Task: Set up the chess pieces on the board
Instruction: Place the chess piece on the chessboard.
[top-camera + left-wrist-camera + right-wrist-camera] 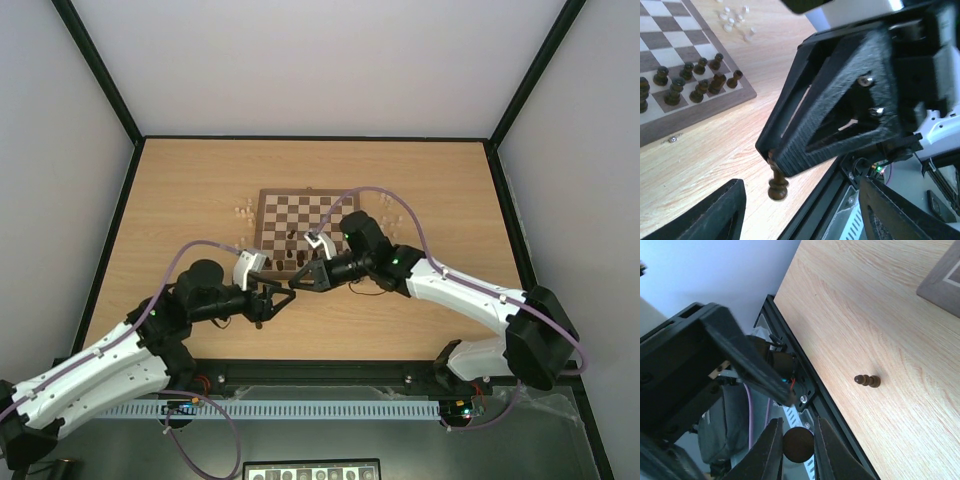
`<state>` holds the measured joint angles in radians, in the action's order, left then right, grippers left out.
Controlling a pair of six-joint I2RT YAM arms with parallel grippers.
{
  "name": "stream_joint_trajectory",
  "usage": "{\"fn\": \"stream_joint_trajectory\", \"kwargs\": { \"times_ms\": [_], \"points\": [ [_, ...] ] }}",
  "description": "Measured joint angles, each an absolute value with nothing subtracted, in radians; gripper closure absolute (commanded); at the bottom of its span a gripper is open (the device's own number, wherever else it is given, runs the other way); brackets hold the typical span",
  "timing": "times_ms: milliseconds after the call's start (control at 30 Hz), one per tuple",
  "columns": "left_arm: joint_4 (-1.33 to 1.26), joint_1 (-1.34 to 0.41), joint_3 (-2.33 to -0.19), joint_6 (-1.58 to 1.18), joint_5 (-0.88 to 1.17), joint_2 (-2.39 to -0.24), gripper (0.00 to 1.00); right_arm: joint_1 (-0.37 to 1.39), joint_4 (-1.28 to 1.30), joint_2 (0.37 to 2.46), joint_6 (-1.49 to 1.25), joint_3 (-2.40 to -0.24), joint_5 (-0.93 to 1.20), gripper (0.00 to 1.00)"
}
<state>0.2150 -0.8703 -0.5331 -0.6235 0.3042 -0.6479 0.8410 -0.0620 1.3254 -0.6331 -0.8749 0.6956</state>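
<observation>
Left gripper [805,215] jaws wide; dark chess piece [777,186], pinched upright by right gripper [798,437], hangs between them, just left of centre.

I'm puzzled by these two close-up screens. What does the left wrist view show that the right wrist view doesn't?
Only the left wrist view: dark chessmen standing on the board, loose pale pieces on the tabletop beyond it, and the right claw seen whole from outside. Only the right wrist view: a lone dark piece on bare wood, off the board. Both: the held dark piece pinched in the right claw, and part of the board's border.
</observation>
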Motion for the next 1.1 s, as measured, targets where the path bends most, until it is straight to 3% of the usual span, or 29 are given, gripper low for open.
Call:
{"fn": "stream_joint_trajectory", "kwargs": {
  "times_ms": [400, 667, 1100],
  "points": [
    [0.199, -0.872, -0.427, -0.673, 0.188, -0.411, 0.51, 0.737, -0.301, 1.264, -0.872, -0.703, 0.681, 0.91],
    [0.110, -0.891, -0.342, -0.698, 0.129, -0.469, 0.58, 0.732, -0.514, 1.278, -1.067, -0.649, 0.681, 0.90],
    [-0.085, -0.897, -0.340, -0.700, 0.080, -0.575, 0.58, 0.732, -0.629, 1.320, -1.161, -0.636, 0.687, 0.90]
  ]
}}
